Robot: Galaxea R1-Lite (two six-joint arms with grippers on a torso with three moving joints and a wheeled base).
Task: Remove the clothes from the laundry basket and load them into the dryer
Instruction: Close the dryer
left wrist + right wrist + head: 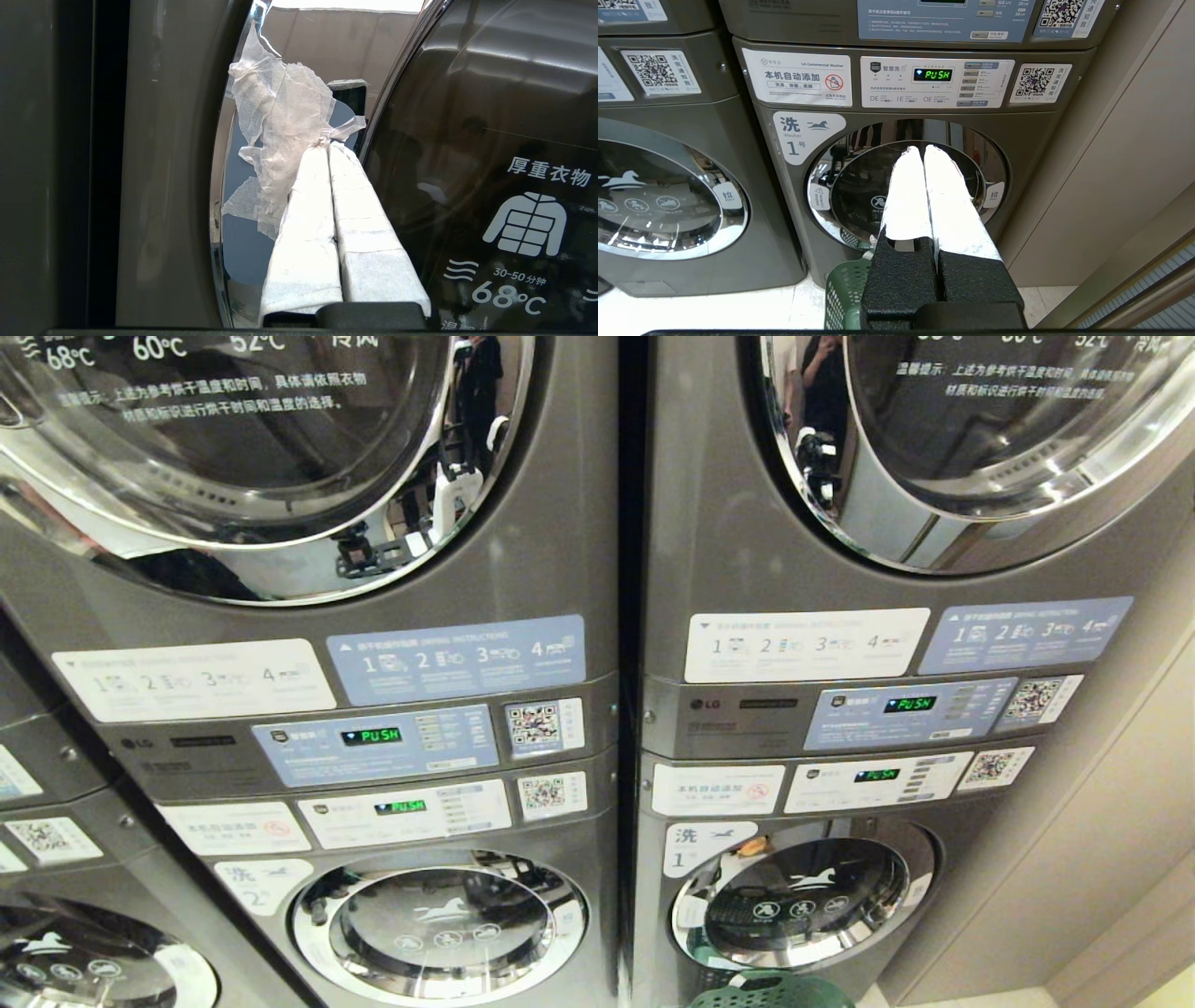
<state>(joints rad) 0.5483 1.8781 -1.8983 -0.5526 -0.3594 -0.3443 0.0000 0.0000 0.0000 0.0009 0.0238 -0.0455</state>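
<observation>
**Clearances and obstructions at the dryer and washer fronts**

The dryer door (490, 154) is standing closed, its dark glass blocking the drum. Between the door's chrome rim (219, 196) and the grey cabinet front (163, 163) only a narrow seam is showing, and the left gripper (327, 145), its wrapped fingers pressed together, is in front of that rim with loose tape strips (275, 121) trailing beside it. Lower down, the right gripper (923, 148), fingers together, is hanging in open air before the closed washer door (908, 186). The green laundry basket (845, 289) is filling the floor just under that door; a beige wall (1111, 163) is bounding the right side.
</observation>
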